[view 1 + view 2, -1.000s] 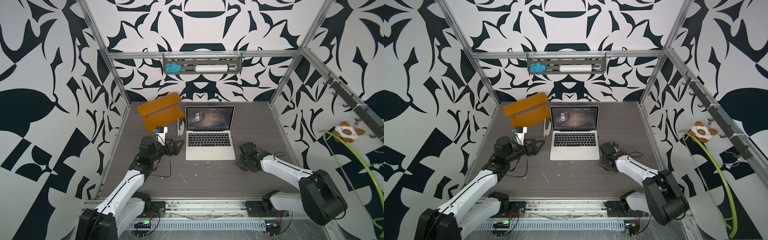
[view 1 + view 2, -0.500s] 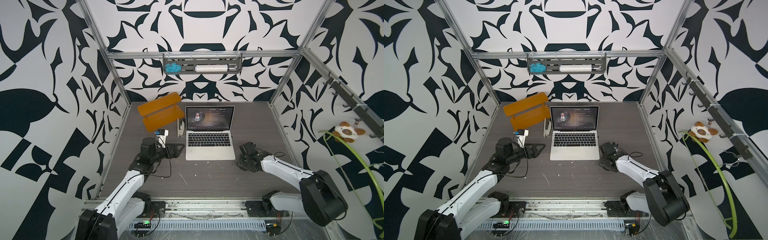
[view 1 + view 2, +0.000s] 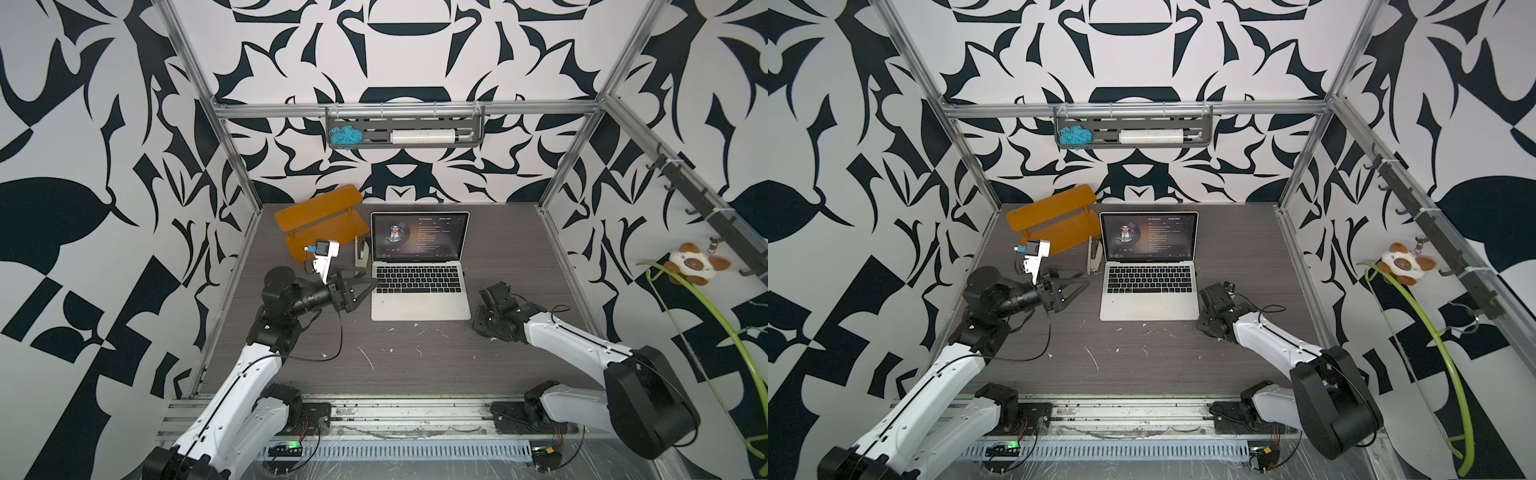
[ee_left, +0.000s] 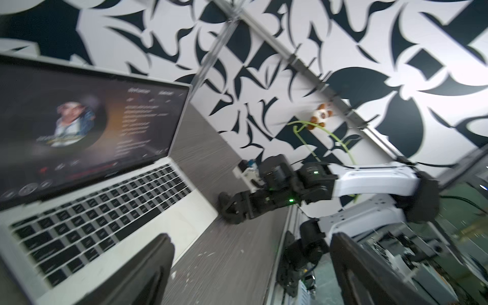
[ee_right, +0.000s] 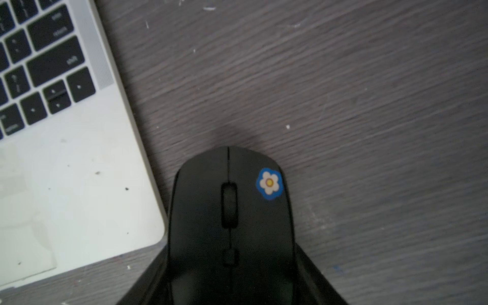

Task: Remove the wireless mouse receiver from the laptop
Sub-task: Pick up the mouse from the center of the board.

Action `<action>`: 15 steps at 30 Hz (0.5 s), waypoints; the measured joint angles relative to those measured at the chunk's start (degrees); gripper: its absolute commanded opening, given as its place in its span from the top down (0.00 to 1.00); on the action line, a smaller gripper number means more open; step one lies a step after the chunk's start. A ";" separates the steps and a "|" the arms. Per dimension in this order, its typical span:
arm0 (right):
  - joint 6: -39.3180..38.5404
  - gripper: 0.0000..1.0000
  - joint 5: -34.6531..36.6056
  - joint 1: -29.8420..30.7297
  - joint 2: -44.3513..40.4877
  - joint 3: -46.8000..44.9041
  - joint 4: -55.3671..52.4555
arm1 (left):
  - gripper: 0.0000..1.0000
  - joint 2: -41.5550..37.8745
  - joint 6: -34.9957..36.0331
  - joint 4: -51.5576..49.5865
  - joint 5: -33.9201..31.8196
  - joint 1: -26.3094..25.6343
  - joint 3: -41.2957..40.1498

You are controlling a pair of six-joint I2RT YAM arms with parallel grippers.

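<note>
- Left fingers [image 3: 361,276] gaped wide and empty at 9 o'clock of the laptop [image 3: 417,301]
- Right fingers [image 5: 314,277] clasped a black mouse [image 5: 229,211] at its 4 o'clock
- Laptop sat open on the desk [image 3: 519,249]

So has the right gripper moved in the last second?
No. The right gripper sits at the same spot off the laptop's near right corner in both top views, jaws on the mouse.
</note>
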 measured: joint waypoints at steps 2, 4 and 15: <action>-0.02 0.55 -0.61 0.13 0.09 0.00 0.31 | 0.01 -1.25 0.48 -0.66 0.90 -1.09 2.86; -0.02 0.55 -1.07 0.28 0.11 0.00 0.48 | 0.01 -2.67 1.20 -1.38 1.49 -1.84 4.48; -1.25 0.56 -10.29 1.60 -6.73 3.28 -0.90 | 0.01 -3.32 6.36 -7.74 1.40 -2.05 4.85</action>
